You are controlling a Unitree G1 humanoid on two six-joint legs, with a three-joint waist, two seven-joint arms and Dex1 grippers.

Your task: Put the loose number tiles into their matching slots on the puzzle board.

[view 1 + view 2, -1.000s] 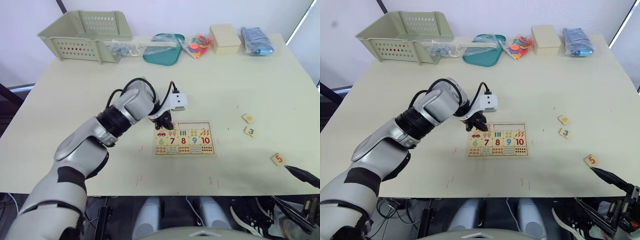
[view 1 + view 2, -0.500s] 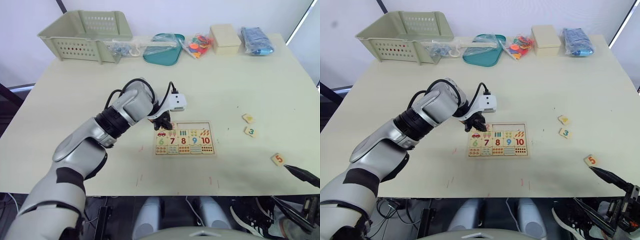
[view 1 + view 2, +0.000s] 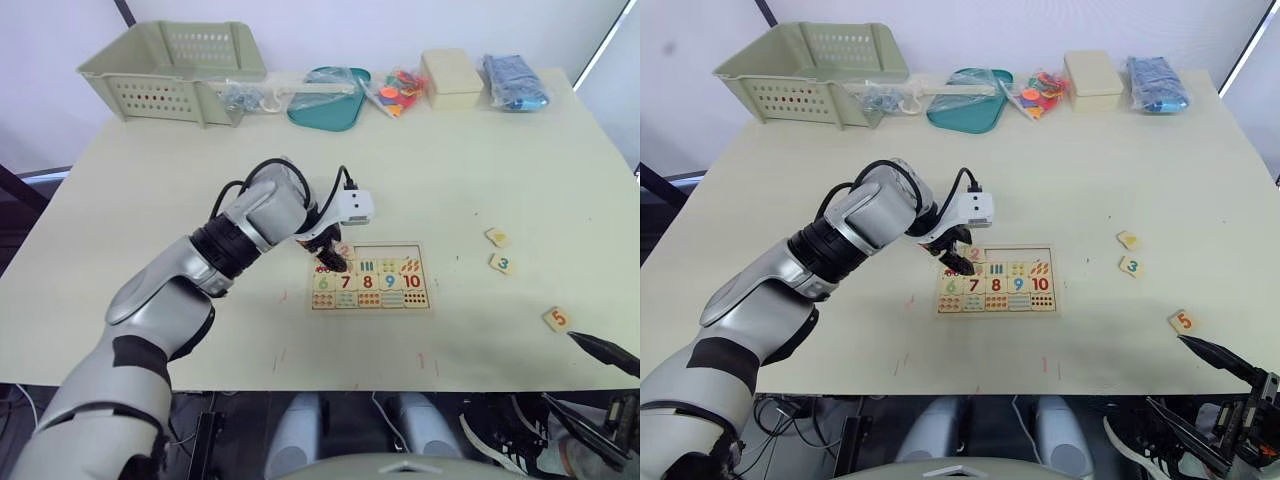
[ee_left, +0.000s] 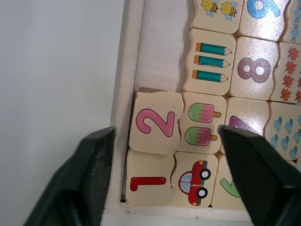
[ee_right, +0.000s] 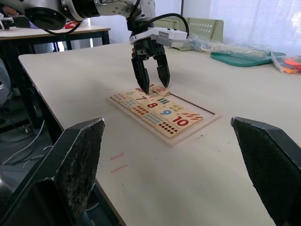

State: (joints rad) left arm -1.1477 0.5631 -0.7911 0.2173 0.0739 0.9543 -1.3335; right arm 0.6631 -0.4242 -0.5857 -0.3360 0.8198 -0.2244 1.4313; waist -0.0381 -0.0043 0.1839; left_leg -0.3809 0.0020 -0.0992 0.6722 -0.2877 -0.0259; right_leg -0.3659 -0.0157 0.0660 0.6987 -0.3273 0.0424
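Head views: the left gripper [image 3: 330, 255] is hung over the board [image 3: 420, 303] at its far-left corner, fingers spread and nothing held. Off to its right, well apart from the board, three tiles are left on the table: one with a yellow digit [image 3: 496, 237], the 3 [image 3: 502, 263] and the 5 [image 3: 557, 319]. The right gripper [image 3: 608, 352] is parked just beside the 5; whether it's gaping or closed cannot be told from here.

Left wrist view: between the open fingers [image 4: 91, 183] the 2 [image 4: 156, 122] is seen sitting crooked, one edge seemingly propped on the neighbouring tiles with a dark gap behind it. The 1 [image 4: 148, 184] is seated next to it. So the step looks like seating the 2: a gentle push down on the raised edge is probably wanted, with a nudge toward the wall so it drops flush against the popsicle tile [image 4: 201, 124].

Right wrist view: the left gripper is seen standing upright over the 2, tips just above it, and the right arm's own fingers [image 5: 79, 165] are shown set wide with nothing between them.
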